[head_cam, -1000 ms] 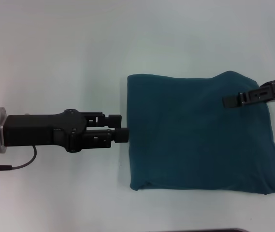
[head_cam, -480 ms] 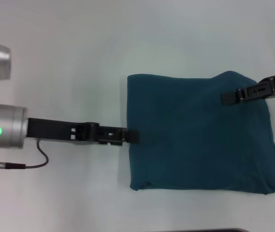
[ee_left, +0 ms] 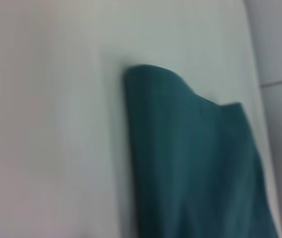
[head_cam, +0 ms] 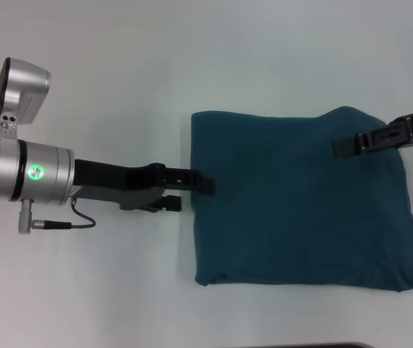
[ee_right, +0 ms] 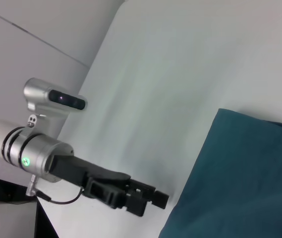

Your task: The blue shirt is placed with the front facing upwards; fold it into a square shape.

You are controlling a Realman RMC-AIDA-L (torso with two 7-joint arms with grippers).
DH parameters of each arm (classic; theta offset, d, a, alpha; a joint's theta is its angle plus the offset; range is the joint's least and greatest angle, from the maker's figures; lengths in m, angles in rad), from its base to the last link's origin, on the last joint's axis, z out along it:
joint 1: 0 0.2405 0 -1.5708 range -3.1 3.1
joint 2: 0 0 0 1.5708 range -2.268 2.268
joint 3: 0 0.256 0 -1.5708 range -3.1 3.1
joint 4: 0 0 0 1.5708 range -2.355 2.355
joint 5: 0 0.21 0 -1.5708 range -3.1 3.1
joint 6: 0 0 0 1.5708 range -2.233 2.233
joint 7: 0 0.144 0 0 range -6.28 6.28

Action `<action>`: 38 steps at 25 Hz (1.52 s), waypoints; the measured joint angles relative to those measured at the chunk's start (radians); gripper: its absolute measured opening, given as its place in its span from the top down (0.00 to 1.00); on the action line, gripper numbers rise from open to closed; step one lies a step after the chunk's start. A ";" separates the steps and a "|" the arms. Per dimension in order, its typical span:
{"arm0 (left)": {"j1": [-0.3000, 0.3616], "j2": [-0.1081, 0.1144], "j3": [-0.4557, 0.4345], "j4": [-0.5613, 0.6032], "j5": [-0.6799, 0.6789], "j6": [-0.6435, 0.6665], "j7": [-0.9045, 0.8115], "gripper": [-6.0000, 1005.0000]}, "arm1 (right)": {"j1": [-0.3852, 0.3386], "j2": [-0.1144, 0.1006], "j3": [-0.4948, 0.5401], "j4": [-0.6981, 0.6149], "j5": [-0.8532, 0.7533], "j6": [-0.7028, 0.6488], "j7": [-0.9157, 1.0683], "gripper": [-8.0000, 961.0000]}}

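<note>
The blue shirt is laid folded on the worktop, flanked by the left pincer and the right pincer.

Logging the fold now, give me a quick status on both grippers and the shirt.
Left gripper at the blue shirt left edge. Right gripper over its far right part. Shirt folded into a rough square, flat on the table. Nothing in the way.

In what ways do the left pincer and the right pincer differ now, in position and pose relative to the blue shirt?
The left pincer reaches in at the left edge of the blue shirt, its tip just over the cloth; the right pincer hangs over the shirt's far right part. The left arm shows its silver wrist and camera; the right shows only a thin black bar. Both are black and point inward.
</note>
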 joint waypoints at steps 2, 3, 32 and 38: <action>-0.005 0.004 0.004 0.011 0.015 -0.027 -0.021 0.10 | -0.001 0.000 -0.001 0.000 0.000 0.000 0.000 0.42; -0.006 0.004 0.003 0.013 0.019 -0.031 -0.026 0.10 | -0.001 0.000 -0.001 0.000 0.000 0.000 0.000 0.42; -0.119 -0.017 0.098 0.143 0.013 -0.084 -0.026 0.11 | -0.001 -0.001 0.001 -0.002 0.002 -0.004 -0.004 0.42; -0.133 -0.020 0.142 0.122 -0.011 -0.093 0.001 0.20 | -0.001 -0.001 0.002 -0.001 0.003 -0.008 -0.003 0.42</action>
